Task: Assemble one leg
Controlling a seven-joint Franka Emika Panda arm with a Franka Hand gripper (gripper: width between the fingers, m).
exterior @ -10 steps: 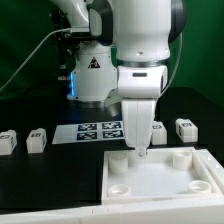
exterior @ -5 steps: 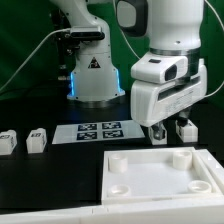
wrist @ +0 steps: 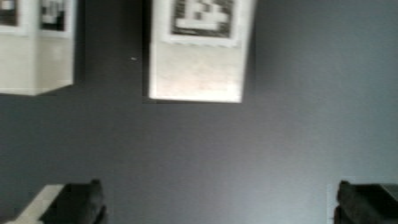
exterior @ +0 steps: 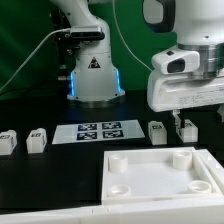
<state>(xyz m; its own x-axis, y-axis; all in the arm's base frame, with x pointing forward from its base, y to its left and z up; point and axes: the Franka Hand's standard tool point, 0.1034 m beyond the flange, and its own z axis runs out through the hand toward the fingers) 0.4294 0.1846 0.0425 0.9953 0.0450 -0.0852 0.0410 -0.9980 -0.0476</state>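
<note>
Gripper (exterior: 186,120) hangs at the exterior view's right, near the end leg (exterior: 187,128) of a row; contact cannot be confirmed. In the wrist view the fingertips (wrist: 71,203) stand wide apart, so the jaws are open and hold nothing, with only dark table (wrist: 214,150) between them. That view shows two tagged legs lying beyond the fingertips, side by side and apart. In the exterior view a second leg (exterior: 157,131) sits just left of the end leg, not touching it. Two left legs (exterior: 37,140) rest well apart from these, at the exterior view's left. The marker board (exterior: 97,131) lies flat between the two pairs. All four legs lie on the table, on the far side of the white panel (exterior: 150,185) with round corner sockets.
</note>
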